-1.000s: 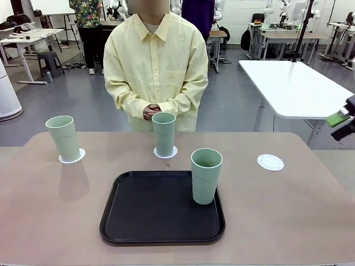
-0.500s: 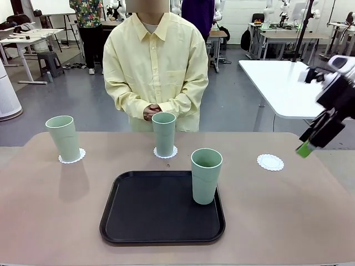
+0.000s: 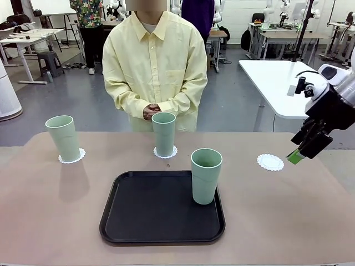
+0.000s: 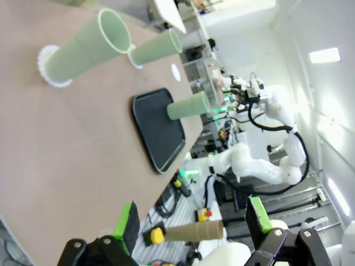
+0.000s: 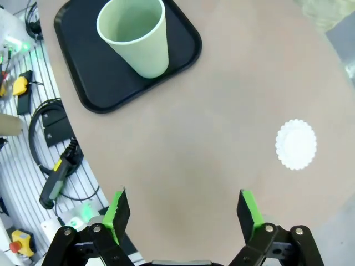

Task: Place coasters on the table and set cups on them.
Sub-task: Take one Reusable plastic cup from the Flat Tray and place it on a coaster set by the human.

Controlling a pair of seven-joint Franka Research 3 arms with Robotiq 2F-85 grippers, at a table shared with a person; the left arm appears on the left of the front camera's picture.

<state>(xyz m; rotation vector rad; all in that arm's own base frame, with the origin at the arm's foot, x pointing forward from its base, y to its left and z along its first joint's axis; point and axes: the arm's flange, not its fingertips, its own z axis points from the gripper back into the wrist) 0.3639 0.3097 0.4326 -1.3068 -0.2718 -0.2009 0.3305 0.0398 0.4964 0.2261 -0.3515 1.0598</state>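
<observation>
The right hand (image 3: 298, 155) is hanging wide open in the air over the worktop's (image 3: 277, 221) right side, near the bare coaster (image 3: 270, 162). The left hand (image 4: 191, 217) is wide open too, holding nothing. The left cup (image 3: 64, 138) and middle cup (image 3: 163, 134) are standing on coasters (image 3: 72, 158). The third cup (image 3: 206, 176) is standing in the black tray (image 3: 144, 216).

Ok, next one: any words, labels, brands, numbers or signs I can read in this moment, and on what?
None can be read.
The cups, coasters and black tray are plain, with no print.
The cabled devices in the right wrist view are too small to show any lettering.
</observation>
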